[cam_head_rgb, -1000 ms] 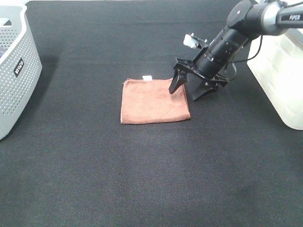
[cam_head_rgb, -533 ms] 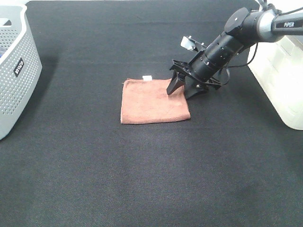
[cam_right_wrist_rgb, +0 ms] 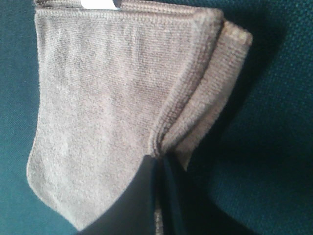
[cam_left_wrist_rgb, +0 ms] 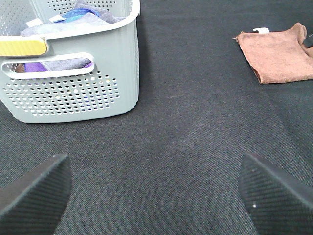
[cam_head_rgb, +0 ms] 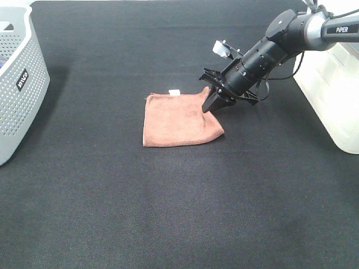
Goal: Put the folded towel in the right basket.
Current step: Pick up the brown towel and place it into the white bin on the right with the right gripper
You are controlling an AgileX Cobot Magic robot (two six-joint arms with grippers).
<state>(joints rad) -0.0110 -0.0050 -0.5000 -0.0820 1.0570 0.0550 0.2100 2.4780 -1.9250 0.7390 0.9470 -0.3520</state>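
Observation:
The folded brown towel (cam_head_rgb: 179, 119) lies flat on the black table, a white tag at its far edge. My right gripper (cam_head_rgb: 216, 103) is shut on the towel's right edge, which bunches up between the fingertips. The right wrist view shows the towel (cam_right_wrist_rgb: 112, 98) pinched into a ridge at the closed gripper (cam_right_wrist_rgb: 160, 169). The right basket (cam_head_rgb: 335, 84) is a white bin at the right edge, beside the right arm. The left gripper (cam_left_wrist_rgb: 156, 196) is open and empty, high over bare table, with the towel (cam_left_wrist_rgb: 281, 51) far off in its view.
A grey perforated basket (cam_head_rgb: 14, 78) stands at the table's left edge; in the left wrist view it (cam_left_wrist_rgb: 73, 93) holds several coloured cloths. Black table surface surrounds the towel.
The right gripper's fingers, spread over the towel's right edge a second ago, have closed on that edge and pulled it slightly inward and up.

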